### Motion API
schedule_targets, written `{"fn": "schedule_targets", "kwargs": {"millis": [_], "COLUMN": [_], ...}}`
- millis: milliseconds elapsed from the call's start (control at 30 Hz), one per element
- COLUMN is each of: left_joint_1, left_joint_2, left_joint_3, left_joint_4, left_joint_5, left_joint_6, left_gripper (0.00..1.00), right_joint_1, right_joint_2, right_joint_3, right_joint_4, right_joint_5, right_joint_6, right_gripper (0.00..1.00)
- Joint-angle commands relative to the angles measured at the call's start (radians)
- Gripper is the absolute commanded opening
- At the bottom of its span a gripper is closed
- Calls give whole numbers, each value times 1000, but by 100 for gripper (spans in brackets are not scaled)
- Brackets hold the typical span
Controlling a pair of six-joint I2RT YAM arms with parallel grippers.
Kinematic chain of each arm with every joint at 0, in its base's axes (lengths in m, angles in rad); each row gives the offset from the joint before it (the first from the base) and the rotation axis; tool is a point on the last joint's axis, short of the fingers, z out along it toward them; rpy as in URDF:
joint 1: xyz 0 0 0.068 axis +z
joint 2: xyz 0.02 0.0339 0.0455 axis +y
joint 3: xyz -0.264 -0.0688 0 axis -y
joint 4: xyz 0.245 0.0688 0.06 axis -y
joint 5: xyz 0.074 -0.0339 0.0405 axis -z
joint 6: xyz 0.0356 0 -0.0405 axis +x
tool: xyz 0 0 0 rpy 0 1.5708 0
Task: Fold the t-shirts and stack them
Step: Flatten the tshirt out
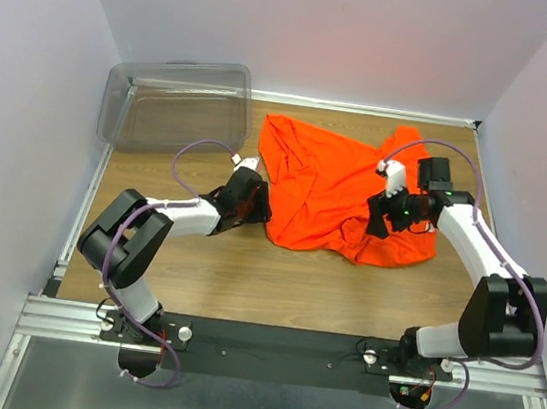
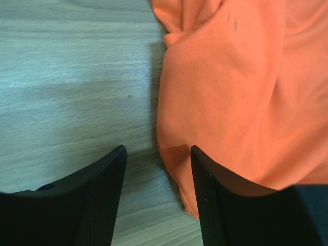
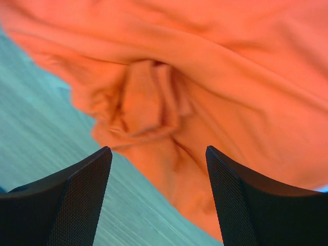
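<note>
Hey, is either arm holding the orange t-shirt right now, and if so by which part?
Nothing is held. The left tool is open at the edge of the t-shirt, and the right tool is open over its crumpled fabric.

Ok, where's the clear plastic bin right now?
In the top view, the clear bin sits at the far left corner of the table, just left of the orange t-shirt.

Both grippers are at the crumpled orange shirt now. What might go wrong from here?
1. The left gripper straddles just the edge of the t-shirt; closing there may catch too little fabric and slip.
2. The right gripper hovers over bunched folds, so it may grab several layers at once, leaving wrinkles.
</note>
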Motion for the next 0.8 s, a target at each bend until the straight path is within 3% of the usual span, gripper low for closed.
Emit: {"fn": "schedule_targets", "kwargs": {"millis": [0, 67, 167, 333, 400, 433, 600, 767], "left_joint_1": [-7, -8, -9, -8, -9, -9, -9, -9], "left_joint_2": [-34, -17, 28, 43, 11, -4, -132, -216], "left_joint_3": [-62, -63, -42, -50, -66, -85, -139, -160], "left_joint_4": [72, 93, 128, 142, 147, 148, 158, 164], "left_joint_5": [27, 41, 63, 55, 47, 35, 7, 26], "left_joint_6": [-108, -122, -128, -137, -139, -140, -141, -134], "left_gripper": [58, 57, 47, 15, 10, 1, 0, 0], "right_joint_1": [-112, -149, -203, -267, -298, -332, -413, -415], "right_joint_2": [-57, -76, -96, -115, -118, -115, -40, 64], "right_joint_3": [-18, -30, -47, -82, -87, -90, -85, -72], "right_joint_4": [29, 27, 24, 18, 17, 17, 9, -6], "right_joint_5": [129, 135, 147, 196, 212, 225, 256, 201], "right_joint_6": [49, 45, 45, 37, 33, 31, 39, 60], "right_gripper": [81, 81, 81, 81, 81, 81, 75, 72]}}
